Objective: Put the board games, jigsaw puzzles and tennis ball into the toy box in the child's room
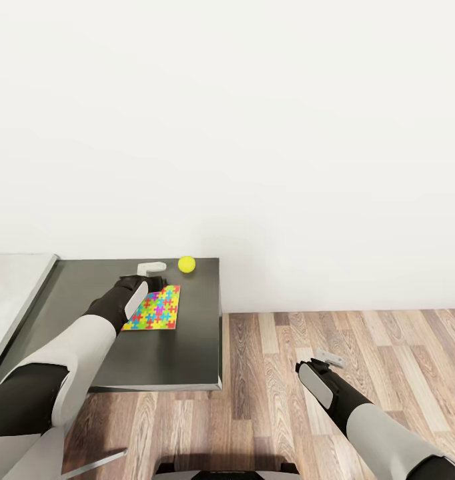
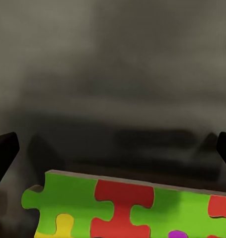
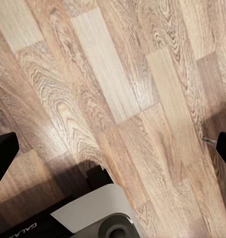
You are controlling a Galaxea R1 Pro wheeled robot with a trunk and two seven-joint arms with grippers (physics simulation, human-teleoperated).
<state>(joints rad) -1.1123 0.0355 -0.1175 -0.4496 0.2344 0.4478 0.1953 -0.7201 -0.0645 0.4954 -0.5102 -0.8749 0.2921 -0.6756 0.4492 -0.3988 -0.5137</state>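
Head view: left gripper [image 1: 149,275] sits at the far edge of the jigsaw puzzle [image 1: 154,309] on the dark table [image 1: 197,347] section; tennis ball [image 1: 186,264] lies just beside it at approx. 2 o'clock, apart from the puzzle. Toy box and board games can't be placed from these frames.

Left wrist view: jaws spread wide, fingertips [image 2: 4,153] at both frame sides, nothing between them; puzzle [image 2: 127,206] edge is in line below.

Right gripper [image 1: 329,360] hangs over the wood floor [image 1: 361,333] at approx. 4 o'clock from the table; jaws released, empty.

Procedure (judged): puzzle is flat and thin, so straddle one edge squarely, lower until the tips meet the table, then close slowly. Risk: sliding or tipping it instead of gripping. Avoid nudging the ball.

Legible text: partial "GALA" on robot body [image 3: 88,218], right wrist view. No other writing readable.
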